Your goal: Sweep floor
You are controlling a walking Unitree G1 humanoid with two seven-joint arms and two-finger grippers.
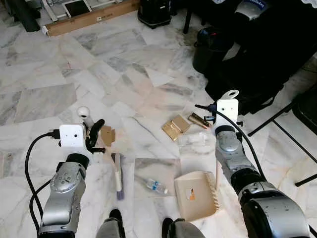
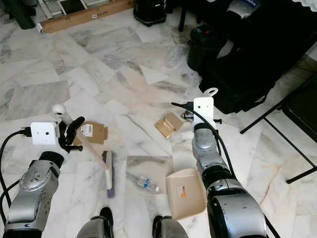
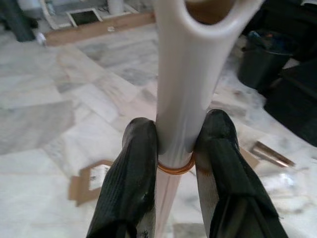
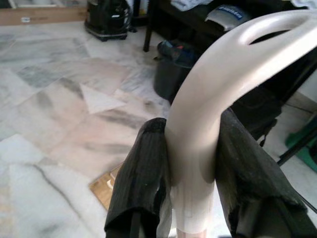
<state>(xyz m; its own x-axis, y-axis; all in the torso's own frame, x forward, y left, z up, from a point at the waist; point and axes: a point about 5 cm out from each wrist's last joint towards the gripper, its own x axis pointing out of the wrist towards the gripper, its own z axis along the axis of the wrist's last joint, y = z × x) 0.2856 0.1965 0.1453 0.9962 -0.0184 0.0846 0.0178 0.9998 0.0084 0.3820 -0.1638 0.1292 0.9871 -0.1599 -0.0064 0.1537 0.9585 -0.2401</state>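
My left gripper (image 3: 174, 144) is shut on the white handle of a broom (image 1: 84, 115). The stick slants down to the broom head (image 1: 118, 178), which rests on the marble floor. My right gripper (image 4: 190, 148) is shut on the beige looped handle (image 1: 231, 94) of a dustpan (image 1: 198, 196), which sits on the floor by my right foot. Litter lies between them: a brown cardboard scrap (image 1: 106, 135), tan packets (image 1: 176, 127), a gold wrapper (image 1: 198, 119), a clear plastic piece (image 1: 192, 140) and a small plastic bottle (image 1: 157, 186).
A black bin (image 1: 210, 49) and dark furniture (image 1: 267, 54) stand at the right, with thin black chair legs (image 1: 277, 119) reaching onto the floor. A long cardboard box (image 1: 89, 17) lies along the far edge. Open marble floor (image 1: 59, 74) spreads to the left.
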